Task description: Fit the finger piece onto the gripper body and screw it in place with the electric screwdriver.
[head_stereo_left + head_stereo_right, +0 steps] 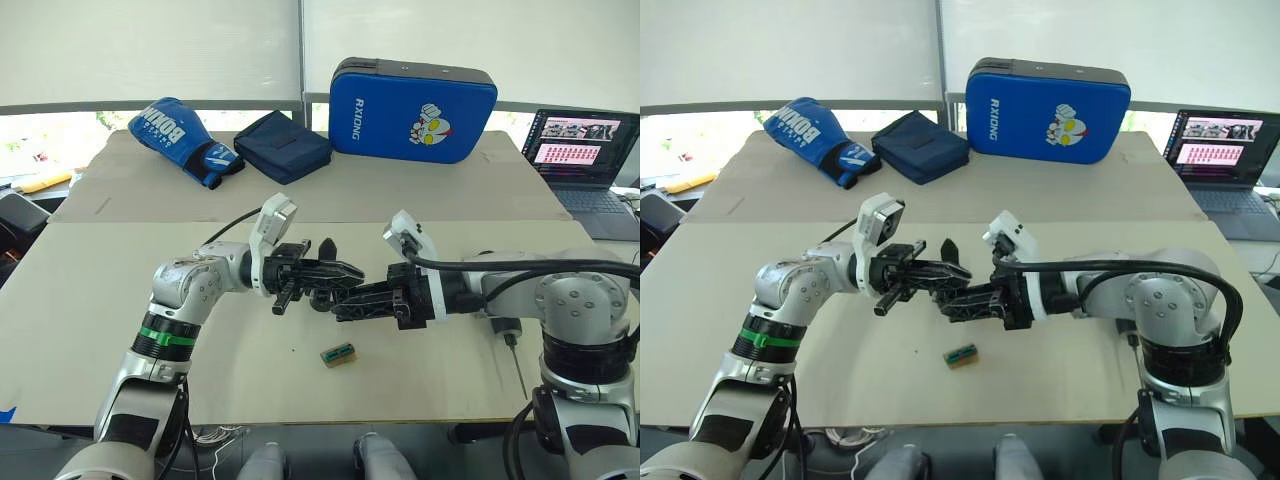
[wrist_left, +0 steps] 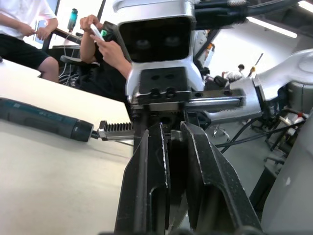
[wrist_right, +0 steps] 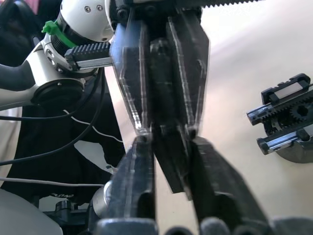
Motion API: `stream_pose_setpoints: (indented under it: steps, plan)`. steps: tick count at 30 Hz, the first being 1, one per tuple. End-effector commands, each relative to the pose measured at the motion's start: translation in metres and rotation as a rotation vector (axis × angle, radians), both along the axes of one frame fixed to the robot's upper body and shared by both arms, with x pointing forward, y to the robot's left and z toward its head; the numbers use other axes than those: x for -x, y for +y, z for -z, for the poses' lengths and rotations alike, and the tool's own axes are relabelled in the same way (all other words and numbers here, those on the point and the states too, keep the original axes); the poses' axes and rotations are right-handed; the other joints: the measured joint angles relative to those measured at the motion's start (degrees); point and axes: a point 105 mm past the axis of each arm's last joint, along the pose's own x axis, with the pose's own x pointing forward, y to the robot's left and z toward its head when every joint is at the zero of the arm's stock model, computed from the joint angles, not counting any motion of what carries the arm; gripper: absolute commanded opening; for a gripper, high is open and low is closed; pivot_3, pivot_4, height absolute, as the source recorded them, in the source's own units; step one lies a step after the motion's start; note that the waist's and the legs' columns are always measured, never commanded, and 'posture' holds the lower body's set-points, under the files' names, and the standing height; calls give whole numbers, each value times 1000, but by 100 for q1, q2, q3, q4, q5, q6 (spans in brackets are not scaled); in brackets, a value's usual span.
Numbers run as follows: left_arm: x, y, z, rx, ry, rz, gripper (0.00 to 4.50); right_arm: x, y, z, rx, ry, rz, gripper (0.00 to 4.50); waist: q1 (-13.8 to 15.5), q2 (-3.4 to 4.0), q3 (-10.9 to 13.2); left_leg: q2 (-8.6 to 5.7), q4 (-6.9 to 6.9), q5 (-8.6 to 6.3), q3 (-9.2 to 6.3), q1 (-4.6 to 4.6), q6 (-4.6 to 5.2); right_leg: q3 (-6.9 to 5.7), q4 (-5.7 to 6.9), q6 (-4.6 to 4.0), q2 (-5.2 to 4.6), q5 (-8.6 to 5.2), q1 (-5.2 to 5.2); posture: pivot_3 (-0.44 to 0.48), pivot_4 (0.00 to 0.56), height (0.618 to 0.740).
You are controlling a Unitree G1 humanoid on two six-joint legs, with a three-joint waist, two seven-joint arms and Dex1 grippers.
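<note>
Left pincer (image 1: 300, 272): clamped on finger (image 1: 322, 270), held above desk (image 1: 120, 300).
Right pincer (image 1: 350, 300): clamped on finger (image 3: 168, 161), tip at left pincer.
Screwdriver (image 1: 510, 345): on desk, untouched.
Progress: handover underway; fitting and screwing left.

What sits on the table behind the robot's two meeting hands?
A black gripper body: its pointed finger rises above them. Its base is covered by the left gripper and right gripper.

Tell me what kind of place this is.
Probably a robotics lab or shared workshop: a cardboard-covered table by a window, an open laptop on a side desk, and seated people among cables and equipment behind.
</note>
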Motion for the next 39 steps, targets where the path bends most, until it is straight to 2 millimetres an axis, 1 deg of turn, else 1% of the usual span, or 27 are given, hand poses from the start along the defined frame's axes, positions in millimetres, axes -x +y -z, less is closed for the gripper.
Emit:
stream_pose_setpoints:
  steps: [1,4,6,7,8,9,11,12,13,14,16,17,18,19,20,21,23,25,27,29,31,39]
  plan:
    - [4,1,-14,34,-70,8,0,3,2,-5,-20,-23,-19,409,1,0,0,-1,0,0,0,0,0,0,0,0,-1,0,0,0,150,740]
    - [4,5,-16,27,-38,10,0,4,1,-5,-26,-35,-14,409,1,0,0,-1,0,0,0,0,0,0,0,0,0,0,0,0,150,740]
    - [0,10,-18,23,-33,-28,1040,5,-2,-6,-32,-52,-13,409,1,0,0,0,0,0,0,0,0,0,0,0,0,0,0,0,150,740]
    - [-2,15,-20,26,-48,-47,1394,6,-4,-8,-41,-66,-10,390,1,0,0,-1,0,0,-1,-1,0,0,0,0,0,0,0,0,150,740]
    - [-7,23,-22,37,-89,-94,1887,6,-6,-9,-52,-79,-4,381,0,0,0,0,0,0,-1,-1,0,-1,0,0,0,0,0,0,150,740]
    - [-10,28,-24,45,-118,-125,2264,6,-8,-10,-59,-88,0,381,-8,0,0,0,0,0,0,-1,0,0,0,0,0,0,0,0,150,740]
    - [-21,45,-26,57,-217,-215,3164,5,-12,-15,-118,-88,25,380,-10,0,0,1,0,0,0,0,0,0,0,0,0,0,-3,0,150,740]
    - [-25,54,-22,41,-276,-247,3609,5,-15,-15,-128,-86,34,380,-9,0,0,3,0,0,1,1,0,0,1,0,1,0,-2,0,150,740]
    - [-30,64,-13,-16,-345,-283,4206,5,-19,-16,-147,-90,47,380,-4,1,0,2,0,0,2,2,0,0,2,-1,1,0,-2,0,150,740]
    - [-33,71,-5,-60,-389,-297,4483,6,-21,-15,-156,-94,54,380,2,0,0,2,0,0,3,3,0,0,2,-1,1,0,-2,0,150,740]
    - [-40,86,12,-151,-462,-341,4500,8,-26,-21,-259,-135,57,379,13,0,0,1,-1,0,4,2,0,-1,-2,-1,0,0,-1,0,150,740]
    - [-46,94,20,-178,-466,-381,4500,9,-30,-23,-312,-163,57,379,37,0,0,-1,-2,0,5,1,0,-1,-3,-1,-1,0,0,0,150,740]
    - [-51,102,28,-206,-476,-414,4500,10,-35,-21,-334,-178,57,379,52,0,0,-2,-1,0,6,-3,0,-2,-6,0,-3,1,-1,0,150,740]
    - [-56,109,40,-249,-480,-449,4500,9,-39,-15,-323,-183,75,379,79,0,0,-3,0,0,6,-3,0,-2,-6,1,-4,1,0,0,150,740]
    - [-57,113,51,-287,-492,-456,4500,7,-42,-11,-315,-197,87,379,99,0,0,-3,4,-1,7,-4,1,-2,-8,3,-4,2,2,0,150,740]
    - [-58,114,59,-311,-504,-455,4500,6,-43,-9,-309,-209,93,379,117,0,0,-3,8,-1,7,-5,1,-2,-7,6,-4,4,2,0,150,740]
    - [-59,111,71,-336,-502,-439,4500,6,-45,-13,-374,-278,87,379,141,0,1,-4,19,-1,7,-10,1,-2,-6,9,-4,6,2,0,150,740]
    - [-62,102,83,-353,-488,-433,4500,6,-46,-8,-364,-304,77,379,163,0,1,-2,30,-1,4,-15,2,-5,-3,10,-3,7,2,0,150,740]
    - [-66,87,93,-353,-481,-433,4500,3,-48,-1,-340,-339,77,379,181,0,1,-3,43,-5,2,-19,8,-10,0,11,-3,7,6,0,150,740]
    - [-69,75,99,-349,-476,-427,4500,3,-49,-2,-361,-388,63,378,179,-1,1,-4,56,-8,-1,-21,13,-13,-1,14,-4,8,12,0,150,740]
    - [-70,68,101,-350,-475,-418,4500,5,-50,-3,-376,-419,46,378,163,-3,2,-5,59,-8,-1,-22,13,-13,0,15,-3,9,11,0,150,740]
    - [-78,31,112,-360,-460,-364,4500,10,-49,5,-347,-420,30,377,141,-3,2,-4,58,-9,-2,-18,14,-13,5,15,-1,9,12,0,150,740]
